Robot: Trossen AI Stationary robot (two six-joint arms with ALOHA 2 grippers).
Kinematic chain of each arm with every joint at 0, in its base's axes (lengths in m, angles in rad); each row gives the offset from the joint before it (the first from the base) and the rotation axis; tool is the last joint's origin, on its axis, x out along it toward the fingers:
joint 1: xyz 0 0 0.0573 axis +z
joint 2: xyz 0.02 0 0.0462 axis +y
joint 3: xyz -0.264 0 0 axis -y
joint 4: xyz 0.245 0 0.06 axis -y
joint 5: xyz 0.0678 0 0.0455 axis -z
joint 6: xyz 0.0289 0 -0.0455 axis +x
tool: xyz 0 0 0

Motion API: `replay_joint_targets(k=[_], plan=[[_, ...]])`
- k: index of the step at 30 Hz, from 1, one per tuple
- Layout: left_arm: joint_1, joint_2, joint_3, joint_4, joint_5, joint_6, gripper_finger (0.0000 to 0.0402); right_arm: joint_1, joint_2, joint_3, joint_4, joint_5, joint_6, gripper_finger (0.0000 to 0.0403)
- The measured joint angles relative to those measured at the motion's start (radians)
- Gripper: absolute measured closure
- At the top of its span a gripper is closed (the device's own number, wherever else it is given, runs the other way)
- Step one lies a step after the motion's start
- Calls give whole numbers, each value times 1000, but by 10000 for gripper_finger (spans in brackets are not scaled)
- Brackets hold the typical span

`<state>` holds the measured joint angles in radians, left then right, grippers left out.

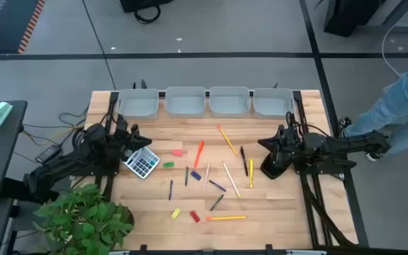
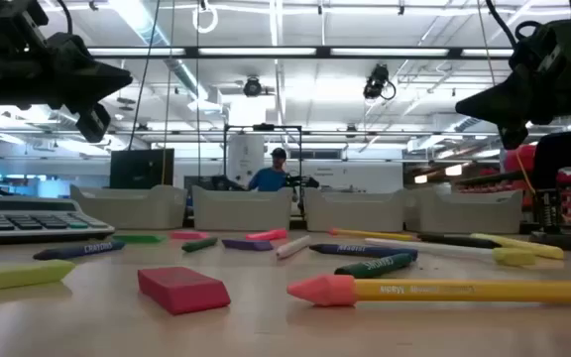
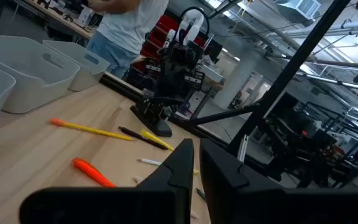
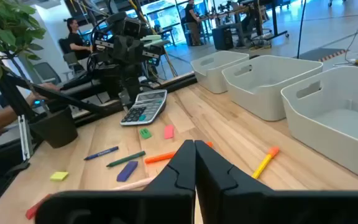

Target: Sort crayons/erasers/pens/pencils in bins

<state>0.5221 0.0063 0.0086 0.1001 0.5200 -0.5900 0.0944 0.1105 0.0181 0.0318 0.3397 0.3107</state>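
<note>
Four light-grey bins [image 1: 185,101] stand in a row along the table's far edge. Crayons, pens, pencils [image 1: 227,140] and erasers [image 1: 178,151] lie scattered flat on the wood between my two arms; a red eraser [image 2: 182,288] and a pencil [image 2: 444,291] lie nearest the front edge. My left gripper [image 1: 134,139] hovers above the table's left side by the calculator, its fingers [image 3: 196,146] all but together and holding nothing. My right gripper [image 1: 264,144] hovers above the right side, shut [image 4: 195,144] and empty.
A grey calculator [image 1: 142,163] lies under my left gripper's reach. A potted plant [image 1: 87,216] stands at the near left corner. A person's legs [image 1: 402,106] are beyond the table's right edge. Bare wood shows along the front edge.
</note>
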Motion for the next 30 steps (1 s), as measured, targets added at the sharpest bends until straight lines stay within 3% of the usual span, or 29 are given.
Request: replay_joint_targets(k=[30], plan=[[0, 0, 0, 0, 0, 0, 374, 0, 0, 0, 0, 0, 0, 397]])
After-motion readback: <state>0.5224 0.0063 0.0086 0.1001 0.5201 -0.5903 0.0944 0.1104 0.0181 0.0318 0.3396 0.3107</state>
